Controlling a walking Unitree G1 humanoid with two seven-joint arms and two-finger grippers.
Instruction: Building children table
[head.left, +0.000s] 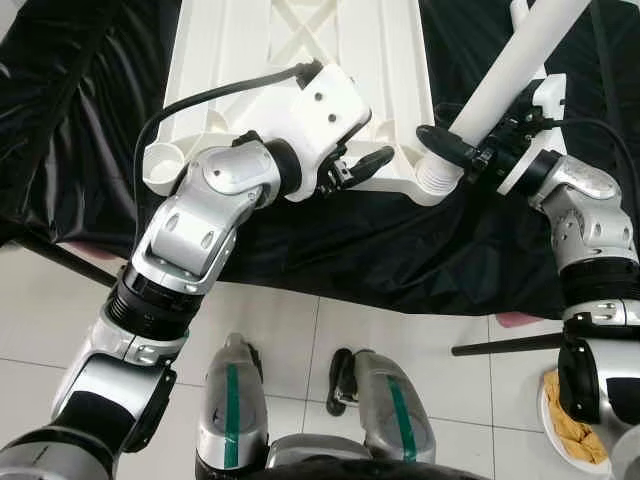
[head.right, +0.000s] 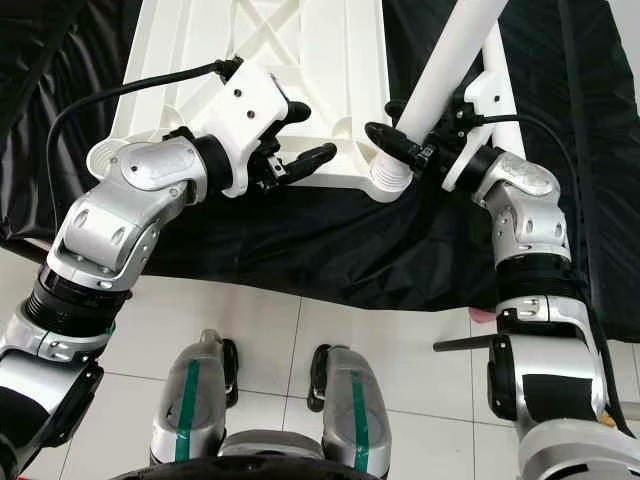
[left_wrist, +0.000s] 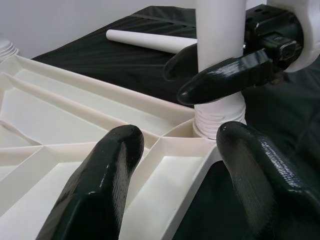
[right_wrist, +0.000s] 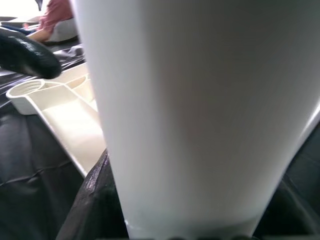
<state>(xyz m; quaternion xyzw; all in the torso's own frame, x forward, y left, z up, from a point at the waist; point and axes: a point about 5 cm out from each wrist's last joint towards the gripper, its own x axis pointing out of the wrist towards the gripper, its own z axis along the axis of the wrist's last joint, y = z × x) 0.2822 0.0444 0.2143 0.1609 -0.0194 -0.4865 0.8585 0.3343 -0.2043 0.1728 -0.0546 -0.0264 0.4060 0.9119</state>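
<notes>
Nearest to the robot, the left tool (head.left: 368, 160) is open, fingers spread over the near edge of the upside-down white tabletop (head.left: 300, 60) on the black cloth (head.left: 330, 250). Just beside it, the right tool (head.left: 452, 148) is clamped on the white leg (head.left: 505, 75), whose threaded end sits at the corner socket (head.left: 436, 182). The leg's long axis stands about upright, so I'd guess it needs no straightening before twisting. A spare leg (left_wrist: 145, 40) lies farther back. No readable writing anywhere.
</notes>
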